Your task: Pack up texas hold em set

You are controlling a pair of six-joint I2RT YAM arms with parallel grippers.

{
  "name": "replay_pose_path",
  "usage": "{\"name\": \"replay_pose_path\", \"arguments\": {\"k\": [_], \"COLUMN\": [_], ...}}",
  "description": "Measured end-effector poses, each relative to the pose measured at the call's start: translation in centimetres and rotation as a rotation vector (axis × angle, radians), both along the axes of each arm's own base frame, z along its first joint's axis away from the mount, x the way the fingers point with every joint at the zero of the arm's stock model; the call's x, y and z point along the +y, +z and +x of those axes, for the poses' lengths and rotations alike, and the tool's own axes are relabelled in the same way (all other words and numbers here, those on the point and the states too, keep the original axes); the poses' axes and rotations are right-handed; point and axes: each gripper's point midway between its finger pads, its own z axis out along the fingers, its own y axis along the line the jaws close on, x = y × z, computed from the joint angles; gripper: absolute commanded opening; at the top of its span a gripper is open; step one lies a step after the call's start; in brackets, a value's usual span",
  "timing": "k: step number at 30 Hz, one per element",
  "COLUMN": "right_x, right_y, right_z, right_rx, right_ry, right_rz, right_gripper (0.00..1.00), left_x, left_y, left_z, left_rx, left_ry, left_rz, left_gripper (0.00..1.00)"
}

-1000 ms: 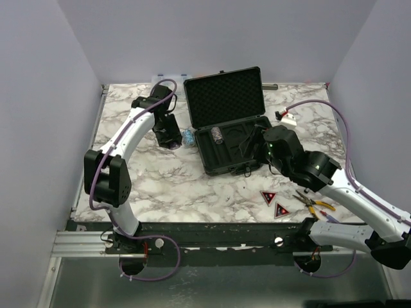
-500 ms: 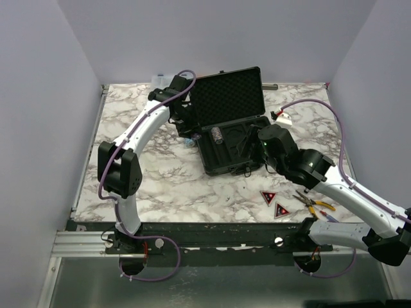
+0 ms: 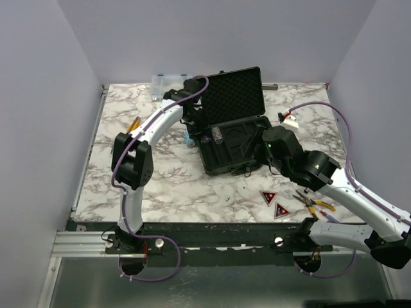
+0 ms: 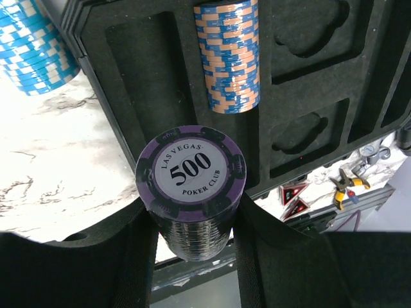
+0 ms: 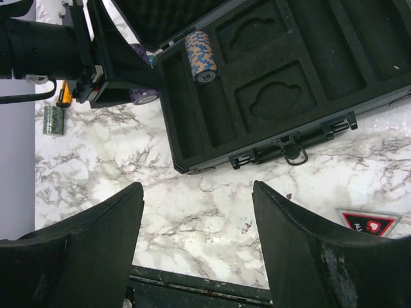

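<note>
Clamping my left gripper (image 4: 192, 237) on one purple chip stack (image 4: 191, 172), I hold it at the 9 o'clock side of the one open black briefcase (image 3: 228, 96). Its tray carries one blue-and-orange stack (image 4: 228, 54), and one light-blue stack (image 4: 35, 48) sits on the marble table (image 3: 167, 173) just off that side. My right gripper (image 5: 197, 192) hangs wide and empty above the case's 6 o'clock latch edge, and two red-black triangles (image 3: 268, 197) lie at 5 o'clock from the case.
</note>
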Motion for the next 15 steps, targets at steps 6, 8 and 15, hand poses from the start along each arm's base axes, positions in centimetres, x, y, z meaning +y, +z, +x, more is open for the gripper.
{"name": "replay_pose_path", "arguments": {"k": [6, 8, 15], "right_x": [-0.6, -0.8, -2.1], "right_y": [0.0, 0.1, 0.7], "right_z": [-0.6, -0.7, -1.7], "right_rx": [0.016, 0.015, 0.008], "right_ry": [-0.014, -0.017, -0.035], "right_rz": [0.009, 0.016, 0.032], "right_gripper": [0.72, 0.72, 0.72], "left_x": [-0.7, -0.7, -1.0], "left_y": [-1.3, -1.9, -3.5], "left_z": [-0.2, -0.2, 0.1], "left_rx": [0.037, 0.05, 0.083], "left_ry": [0.007, 0.01, 0.02], "left_rz": [0.008, 0.014, 0.026], "left_gripper": [0.0, 0.0, 0.04]}}
